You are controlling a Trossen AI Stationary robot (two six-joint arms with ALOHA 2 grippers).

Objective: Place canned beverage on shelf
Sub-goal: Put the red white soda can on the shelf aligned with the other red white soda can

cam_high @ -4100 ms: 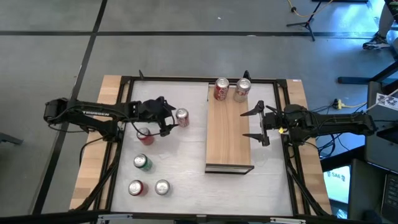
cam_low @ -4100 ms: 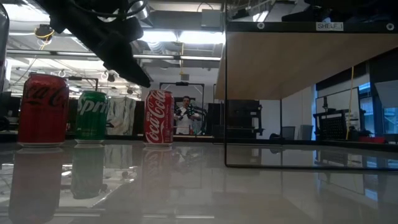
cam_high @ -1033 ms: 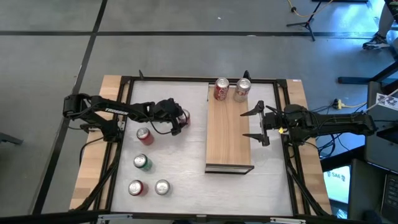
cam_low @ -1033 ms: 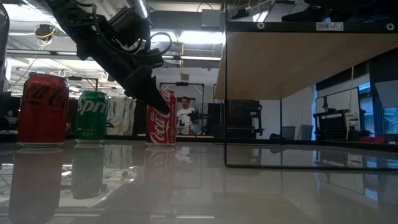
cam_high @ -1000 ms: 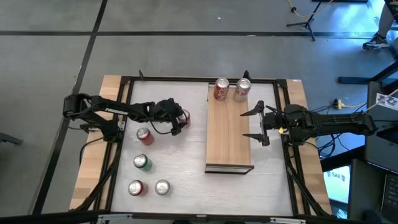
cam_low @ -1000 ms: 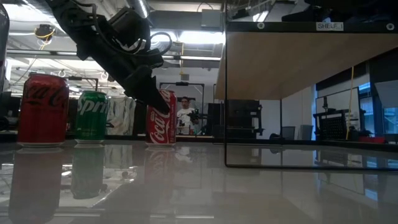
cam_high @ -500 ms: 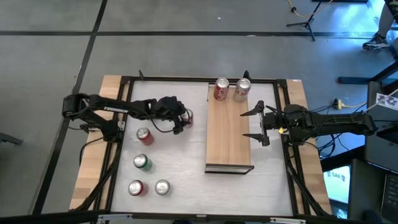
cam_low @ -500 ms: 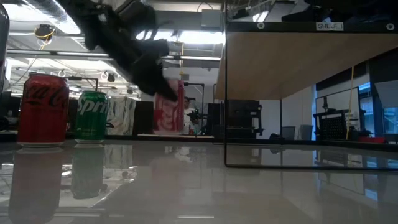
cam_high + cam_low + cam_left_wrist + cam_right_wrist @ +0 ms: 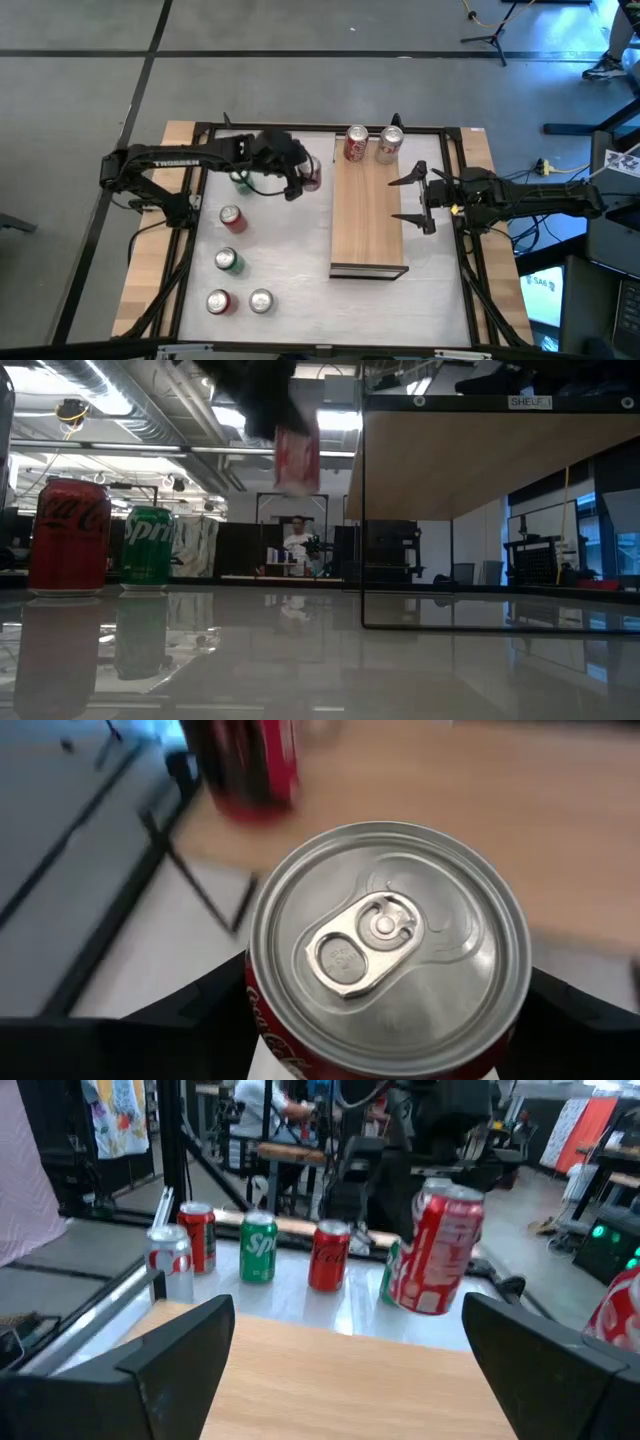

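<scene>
Your red can (image 9: 311, 176) hangs upright in the air, clamped between the left gripper's (image 9: 300, 180) fingers, above the white table just left of the wooden shelf (image 9: 368, 215). The shelf's long axis runs front to back. The right gripper (image 9: 412, 200) waits wide open, empty, over the shelf's right edge.

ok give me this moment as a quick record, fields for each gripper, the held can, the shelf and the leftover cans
left gripper: shut on the red can, lifted off the table, just left of the shelf
red can: upright in the gripper, pull tab up, in the air
right gripper: open, waiting at the shelf's right edge, holding nothing
shelf: light-wood board, two cans standing at its far end, the rest bare
cans on table: four standing at the left, a fifth green one partly hidden under the left arm
</scene>
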